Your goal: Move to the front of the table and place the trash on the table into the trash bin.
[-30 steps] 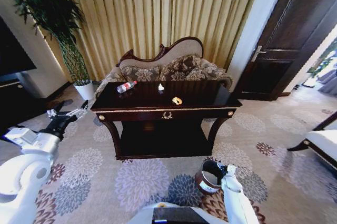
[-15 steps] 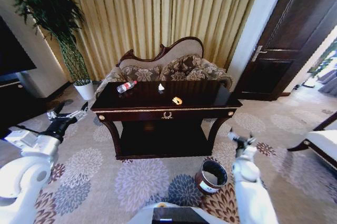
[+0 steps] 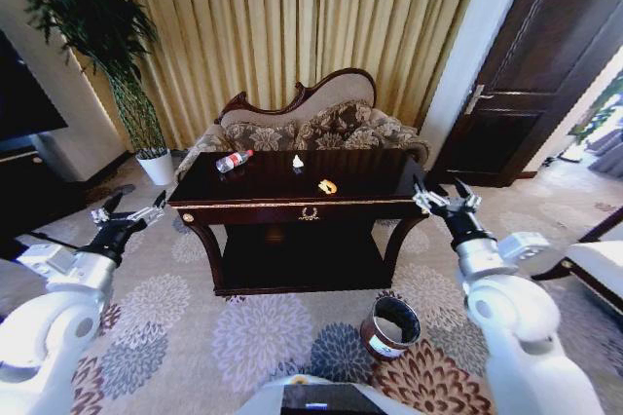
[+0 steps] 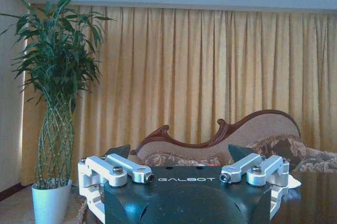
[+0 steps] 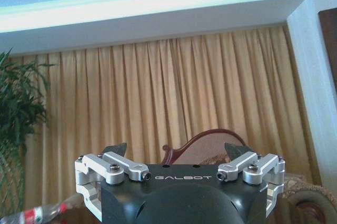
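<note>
While both arms reach forward, left gripper (image 3: 128,210) hovers left of table (image 3: 370,177), right gripper (image 3: 447,199) by right corner; both spread wide, empty.

Glossy white rounded arms, black "GALBOT"-marked wrists, silver screwed finger linkages.

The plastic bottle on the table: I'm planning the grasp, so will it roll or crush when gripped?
The plastic bottle lies on its side on the glossy table, so a nudge would probably roll it. It looks clear and maybe empty, so likely light and squashable.
</note>
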You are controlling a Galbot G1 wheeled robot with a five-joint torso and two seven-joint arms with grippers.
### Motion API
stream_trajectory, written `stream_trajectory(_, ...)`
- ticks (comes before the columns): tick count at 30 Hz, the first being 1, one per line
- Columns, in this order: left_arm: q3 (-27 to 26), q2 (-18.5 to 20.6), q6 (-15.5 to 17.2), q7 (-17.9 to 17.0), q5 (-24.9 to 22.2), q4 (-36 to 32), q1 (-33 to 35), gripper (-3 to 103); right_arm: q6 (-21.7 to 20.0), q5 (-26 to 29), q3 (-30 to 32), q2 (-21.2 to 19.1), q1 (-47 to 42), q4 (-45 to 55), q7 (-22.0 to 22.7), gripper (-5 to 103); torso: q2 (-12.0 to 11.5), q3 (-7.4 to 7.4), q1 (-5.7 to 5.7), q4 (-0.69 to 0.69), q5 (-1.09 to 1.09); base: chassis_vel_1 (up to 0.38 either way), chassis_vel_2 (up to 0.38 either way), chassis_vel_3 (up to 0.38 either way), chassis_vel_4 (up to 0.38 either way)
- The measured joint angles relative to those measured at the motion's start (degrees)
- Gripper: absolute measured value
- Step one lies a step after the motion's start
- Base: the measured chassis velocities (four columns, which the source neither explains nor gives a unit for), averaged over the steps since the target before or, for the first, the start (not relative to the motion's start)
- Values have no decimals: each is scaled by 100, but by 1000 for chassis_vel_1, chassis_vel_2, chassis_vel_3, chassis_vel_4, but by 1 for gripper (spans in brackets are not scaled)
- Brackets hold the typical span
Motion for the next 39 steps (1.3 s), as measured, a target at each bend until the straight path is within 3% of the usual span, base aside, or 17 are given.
stream_trajectory(16, -5, 1, -4, 13, 56, 3, -69, 100, -55, -605, -409, 149, -133, -372, -1, 100, 0, 0, 0, 1, 1, -3, 3, 3, -4)
stream_trajectory(39, 0, 4, -4, 25, 57, 27, -67, 100, -6, -741, -469, 278, -159, -424, -1, 100, 0, 1, 0, -1, 0, -59, 90, 66, -97)
